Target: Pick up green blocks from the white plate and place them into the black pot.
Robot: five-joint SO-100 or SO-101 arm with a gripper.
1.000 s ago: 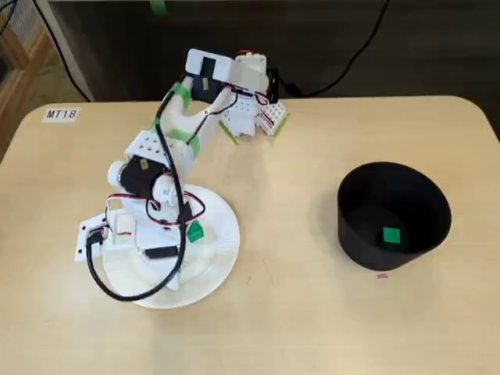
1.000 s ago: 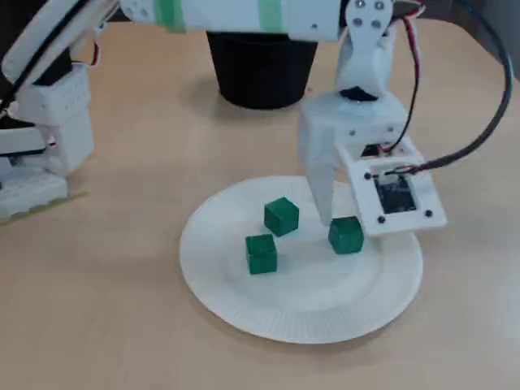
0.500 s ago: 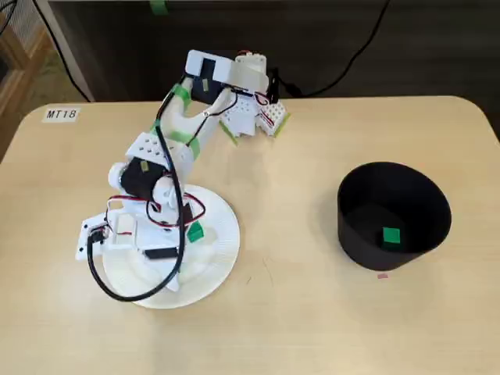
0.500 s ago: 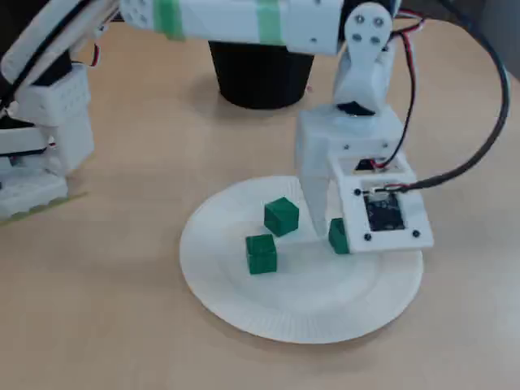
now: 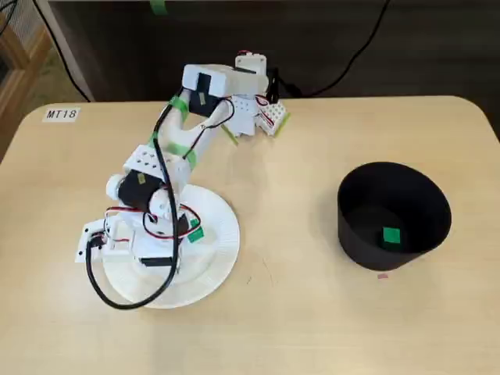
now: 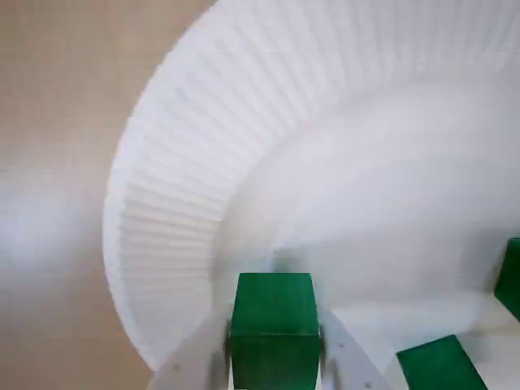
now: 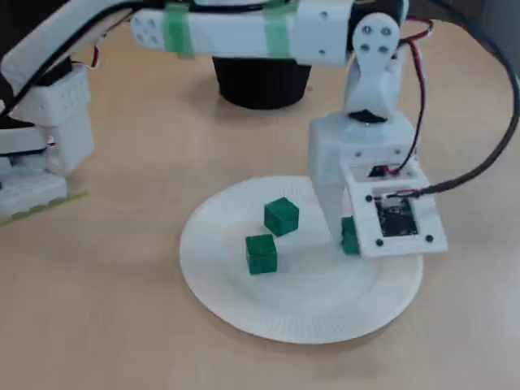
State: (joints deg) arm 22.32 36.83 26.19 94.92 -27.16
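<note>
**Grasp made on plate — lift pending**

The hand is closed narrow on one green block, a finger against each side, low over the white plate. Judged step: pick-up, grasp set. The next move calls for a straight lift, then a carry across the tabletop to the black pot. Only the wrist view shows finger contact; only the high fixed view shows the potted block.
</note>
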